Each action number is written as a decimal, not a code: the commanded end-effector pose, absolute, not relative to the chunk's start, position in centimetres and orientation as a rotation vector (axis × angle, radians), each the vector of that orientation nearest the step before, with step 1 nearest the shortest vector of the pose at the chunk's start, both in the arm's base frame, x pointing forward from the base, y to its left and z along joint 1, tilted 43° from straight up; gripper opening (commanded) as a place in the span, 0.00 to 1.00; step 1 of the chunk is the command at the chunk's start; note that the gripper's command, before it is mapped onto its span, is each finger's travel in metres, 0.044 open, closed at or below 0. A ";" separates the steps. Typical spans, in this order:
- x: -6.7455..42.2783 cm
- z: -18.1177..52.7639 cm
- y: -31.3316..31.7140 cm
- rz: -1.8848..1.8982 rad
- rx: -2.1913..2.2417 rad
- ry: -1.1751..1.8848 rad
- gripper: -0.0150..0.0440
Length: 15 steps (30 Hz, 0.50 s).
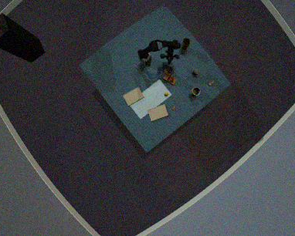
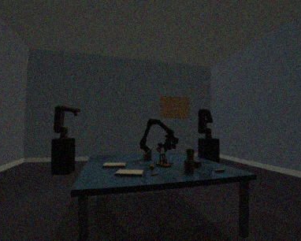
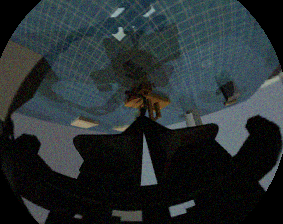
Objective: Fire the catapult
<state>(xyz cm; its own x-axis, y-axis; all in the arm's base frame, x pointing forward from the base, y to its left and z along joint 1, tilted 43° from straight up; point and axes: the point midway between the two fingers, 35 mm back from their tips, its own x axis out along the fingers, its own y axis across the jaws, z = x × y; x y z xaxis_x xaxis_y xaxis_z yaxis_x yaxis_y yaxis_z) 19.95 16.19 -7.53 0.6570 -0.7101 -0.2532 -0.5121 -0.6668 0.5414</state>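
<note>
The scene is dim. The catapult [image 1: 170,79] [image 2: 162,160] [image 3: 146,102], a small orange-brown piece, stands on the blue table [image 1: 117,73] in front of the arm's base. My gripper [image 1: 168,62] [image 2: 168,147] [image 3: 142,119] is shut with nothing between the fingers. It hangs just above the catapult; in the wrist view the fingertips point at its top. The yellow ball [image 1: 166,93] lies on a white sheet [image 1: 150,101], apart from the catapult. A mug with a pale rim [image 1: 196,91] stands to the right of the ball.
Two tan boards [image 1: 133,96] [image 1: 157,112] lie at the sheet's long sides. A second small cup [image 1: 195,72], a tall yellowish cylinder [image 1: 185,43] and two small orange bits [image 1: 211,82] [image 1: 173,107] are on the table. Two other arms on pedestals [image 2: 63,153] [image 2: 208,147] stand behind it.
</note>
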 end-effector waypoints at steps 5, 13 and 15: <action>20.3 -7.6 17.4 -0.647 2.515 -1.008 0.43; 22.5 -8.4 19.8 -0.706 2.711 -1.183 0.79; 23.1 -8.5 20.3 -0.720 2.758 -1.229 0.88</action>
<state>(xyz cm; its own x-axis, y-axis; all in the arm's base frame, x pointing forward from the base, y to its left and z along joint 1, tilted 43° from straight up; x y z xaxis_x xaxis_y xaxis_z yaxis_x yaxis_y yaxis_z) 22.09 19.20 -8.30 0.5986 -0.7183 -0.3546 -0.6482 -0.6945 0.3123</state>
